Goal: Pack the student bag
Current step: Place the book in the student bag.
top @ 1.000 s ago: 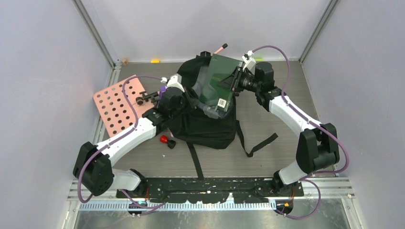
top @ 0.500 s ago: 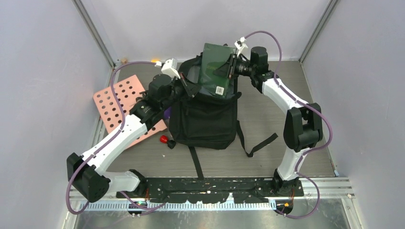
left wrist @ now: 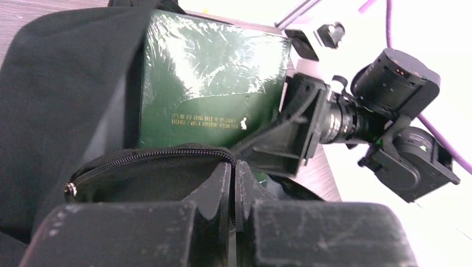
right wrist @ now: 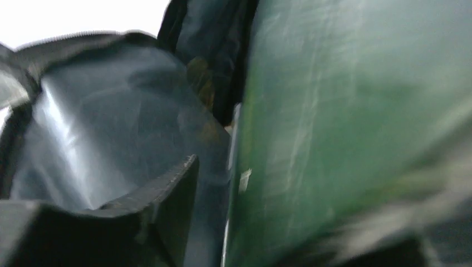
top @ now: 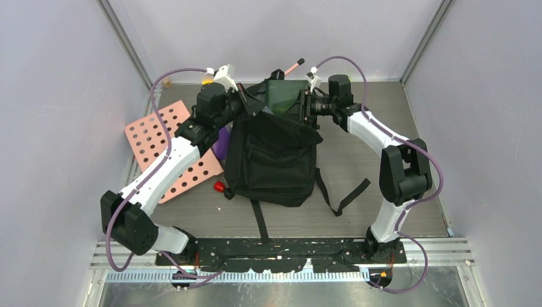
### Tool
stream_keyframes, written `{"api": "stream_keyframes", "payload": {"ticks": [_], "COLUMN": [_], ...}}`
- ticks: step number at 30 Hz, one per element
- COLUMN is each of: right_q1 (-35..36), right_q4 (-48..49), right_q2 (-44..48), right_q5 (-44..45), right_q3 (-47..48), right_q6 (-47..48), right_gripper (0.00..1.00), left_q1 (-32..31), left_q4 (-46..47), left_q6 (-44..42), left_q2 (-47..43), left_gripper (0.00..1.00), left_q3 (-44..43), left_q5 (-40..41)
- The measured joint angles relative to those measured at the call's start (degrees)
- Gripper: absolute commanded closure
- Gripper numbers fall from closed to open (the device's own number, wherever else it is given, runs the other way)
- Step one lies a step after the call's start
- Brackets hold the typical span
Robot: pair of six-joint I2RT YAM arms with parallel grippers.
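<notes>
The student bag [top: 271,157], a large black backpack, lies mid-table with its mouth toward the back. My left gripper [top: 247,102] is shut on the zipper edge of the bag's opening [left wrist: 167,156] and holds it up; in the left wrist view the left gripper's [left wrist: 235,169] jaws pinch the fabric. A dark green shrink-wrapped book [top: 284,91] [left wrist: 211,83] stands partly inside the mouth. My right gripper [top: 305,102] [left wrist: 298,130] sits at the book's right side. In the right wrist view the right gripper [right wrist: 300,194] straddles the book [right wrist: 345,128], and one finger [right wrist: 172,192] stands off it with a gap.
A pink perforated board [top: 156,144] lies left of the bag under my left arm, with a purple object [top: 221,144] beside it. A small red item [top: 219,187] lies at the bag's lower left. Straps [top: 348,194] trail to the right and front. A pink pen [top: 295,64] lies behind the bag.
The green book has sunk deeper into the bag's mouth. My right gripper came down with it and its jaws have widened. My left gripper carried the bag's edge up and back.
</notes>
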State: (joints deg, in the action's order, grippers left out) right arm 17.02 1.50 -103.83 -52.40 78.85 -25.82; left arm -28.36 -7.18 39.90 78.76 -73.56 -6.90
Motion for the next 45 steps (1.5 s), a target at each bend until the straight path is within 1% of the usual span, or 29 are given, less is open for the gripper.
{"api": "stream_keyframes", "payload": {"ticks": [1,2,4,5,6,9,14,16,19,22,24,28,32,36,39,41,44,45], "right_q1": [0.20,0.26,0.28,0.26,0.24,-0.07,-1.53,-2.51,-3.98,-5.01,-4.96,-4.79,-4.76,-4.76,-5.18,-5.77,-6.34,-6.40], "right_q4": [-2.21,-4.44,-8.74,-10.54,-12.37,-16.90,-19.41,-19.02,-17.35,-14.80,-11.72,-7.89,-5.27,-2.25,-1.49,-1.42,-1.09,-0.79], "right_q2": [0.39,0.85,2.19,2.89,3.89,7.93,17.62,22.25,29.14,34.99,37.24,37.83,35.67,34.56,34.12,32.54,28.28,26.43], "right_q5": [1.09,1.92,4.42,5.29,6.97,11.56,22.05,26.32,29.38,28.83,27.02,23.17,21.88,25.31,27.74,27.96,27.89,27.85], "right_q3": [0.02,0.02,0.09,0.33,0.66,2.19,2.64,1.90,-1.75,-8.13,-13.42,-22.86,-26.84,-27.36,-25.79,-22.73,-16.39,-13.92], "right_q6": [1.11,2.27,4.37,5.09,5.95,7.85,9.22,9.25,9.18,8.74,7.91,6.43,6.14,5.53,5.09,4.87,4.68,4.63], "right_gripper": [0.23,0.20,0.10,0.07,0.05,0.04,0.01,0.01,0.00,0.00,0.00,0.00,0.01,0.05,0.07,0.07,0.14,0.14], "left_q1": [0.28,0.68,1.36,1.60,1.75,2.08,3.02,3.23,3.41,3.80,4.13,4.44,4.55,5.18,5.53,5.68,6.01,6.05], "left_q4": [-0.02,-0.02,-0.13,-0.33,-0.42,-0.48,-0.48,-0.68,-0.85,-0.85,-0.83,-0.68,0.07,1.84,3.69,5.55,6.32,6.47], "left_q6": [-0.09,-0.15,-0.42,-0.57,-0.83,-1.38,-1.62,-1.90,-2.93,-3.45,-4.00,-4.63,-6.23,-9.99,-12.87,-15.10,-18.12,-19.17], "left_q2": [0.39,0.76,1.16,1.27,1.29,1.40,1.70,2.25,3.28,4.26,5.42,7.19,9.14,11.04,11.19,10.14,8.20,7.69], "left_gripper": [1.00,1.00,1.00,1.00,1.00,1.00,1.00,1.00,1.00,1.00,1.00,1.00,1.00,1.00,1.00,1.00,1.00,1.00], "left_q3": [-0.20,-0.48,-0.72,-0.79,-0.85,-1.22,-1.44,-1.64,-2.16,-2.45,-3.43,-4.96,-6.38,-6.69,-5.20,-2.14,2.36,3.52], "left_q5": [-0.13,-0.28,-0.46,-0.68,-0.81,-1.09,-1.22,-0.70,2.16,4.92,5.99,7.26,6.14,0.02,-2.99,-3.78,-6.36,-7.58]}}
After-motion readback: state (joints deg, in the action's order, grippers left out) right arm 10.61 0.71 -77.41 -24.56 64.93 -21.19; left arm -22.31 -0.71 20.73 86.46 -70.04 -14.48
